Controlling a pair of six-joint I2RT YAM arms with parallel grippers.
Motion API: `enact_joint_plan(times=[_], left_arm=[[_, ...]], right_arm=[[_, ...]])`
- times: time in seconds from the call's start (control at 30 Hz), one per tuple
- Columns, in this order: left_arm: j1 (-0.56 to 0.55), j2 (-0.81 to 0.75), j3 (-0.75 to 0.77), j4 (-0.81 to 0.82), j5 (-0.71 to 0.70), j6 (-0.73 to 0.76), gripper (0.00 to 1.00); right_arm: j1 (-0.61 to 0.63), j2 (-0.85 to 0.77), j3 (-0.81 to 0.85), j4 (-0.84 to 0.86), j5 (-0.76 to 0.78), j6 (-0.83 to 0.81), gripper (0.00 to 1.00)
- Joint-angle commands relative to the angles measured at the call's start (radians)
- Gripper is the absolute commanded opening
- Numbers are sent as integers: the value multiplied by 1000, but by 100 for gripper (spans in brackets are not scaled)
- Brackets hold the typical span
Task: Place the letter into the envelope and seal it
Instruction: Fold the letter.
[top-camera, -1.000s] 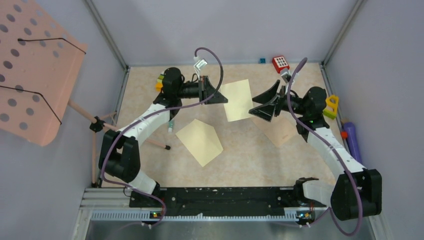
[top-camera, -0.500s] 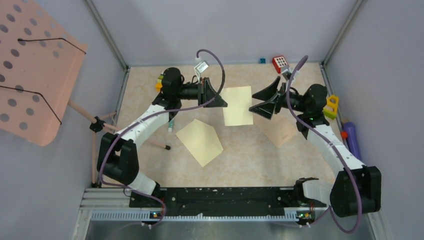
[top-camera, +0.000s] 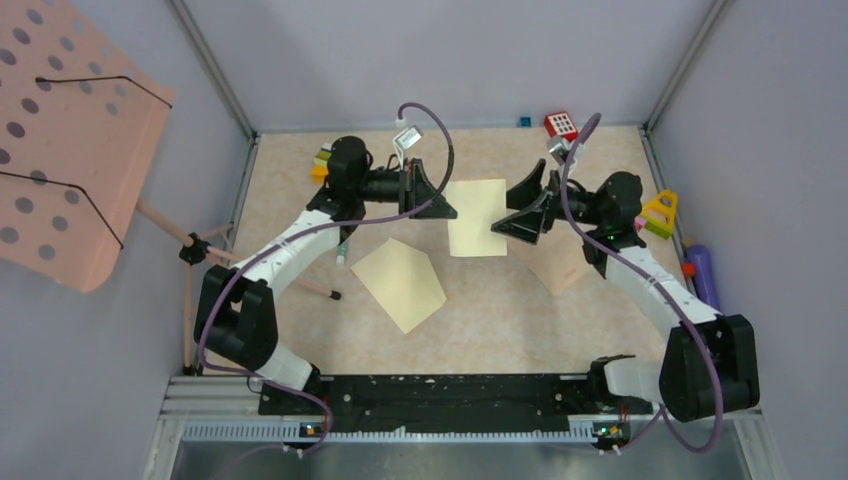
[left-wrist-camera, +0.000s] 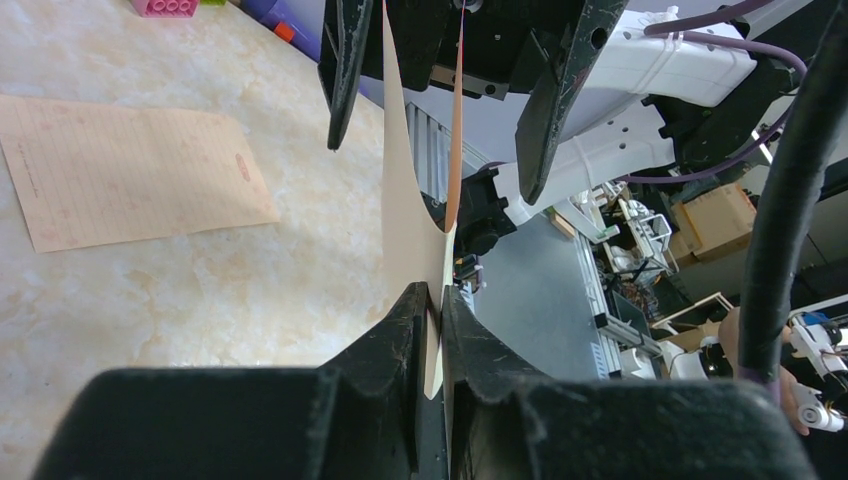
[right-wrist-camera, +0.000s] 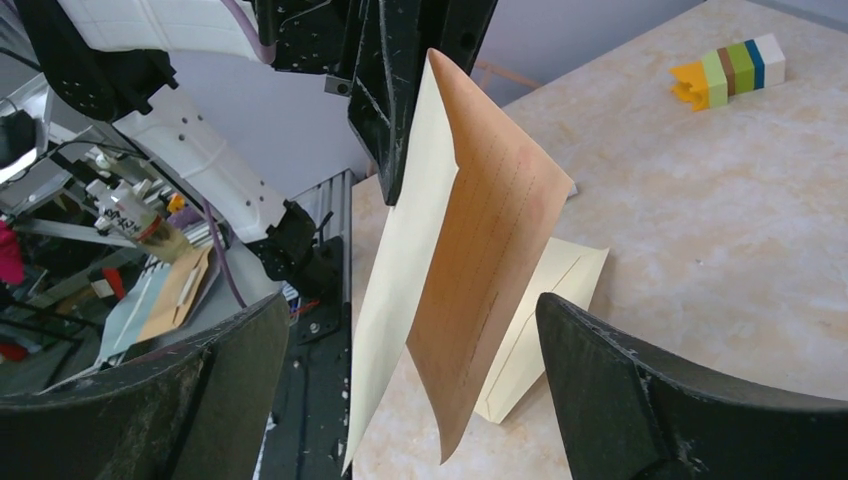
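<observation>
I can't read any writing from here. The lined sheet (left-wrist-camera: 130, 165), right of the left gripper (left-wrist-camera: 428, 292), carries a reddish mark too small to make out.

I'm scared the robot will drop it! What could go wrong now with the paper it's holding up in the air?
The left end effector pinches only a thin edge of the folded letter, so it might slip out.
The letter's two halves splay apart, so the open right end effector around them might crumple it when closing.
The envelope lies flat, so sliding the letter in could be tricky.
</observation>
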Motion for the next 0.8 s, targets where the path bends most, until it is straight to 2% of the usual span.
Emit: enact_joint_plan(times=[0.0,0.07,0.13,0.23,0.3,0.4,0.47,0.6,0.77], left_arm=[[-7,-23,11,18,7,31,15],[-7,-25,14,-6,-10,50,15],[-7,-26,19,-44,-33,81,16],[-7,-25,20,-62,-52,96,21],[-7,-26,21,-72,-61,103,28],[-7,-32,23,-79,-66,107,41],[-7,-36,24,-80,-65,107,53],[-4,-44,25,-84,-51,110,71],[-4,-54,20,-76,9,109,73]], right_arm=[[23,14,5,54,-28,12,87],[24,10,4,60,-33,20,79],[23,10,4,60,-31,28,65],[23,12,2,60,-27,42,37],[24,10,-1,57,-22,42,18],[23,6,-5,49,-18,40,0],[24,2,-5,27,-9,25,0],[23,-2,5,-20,-3,0,0],[2,-3,18,25,-17,80,0]])
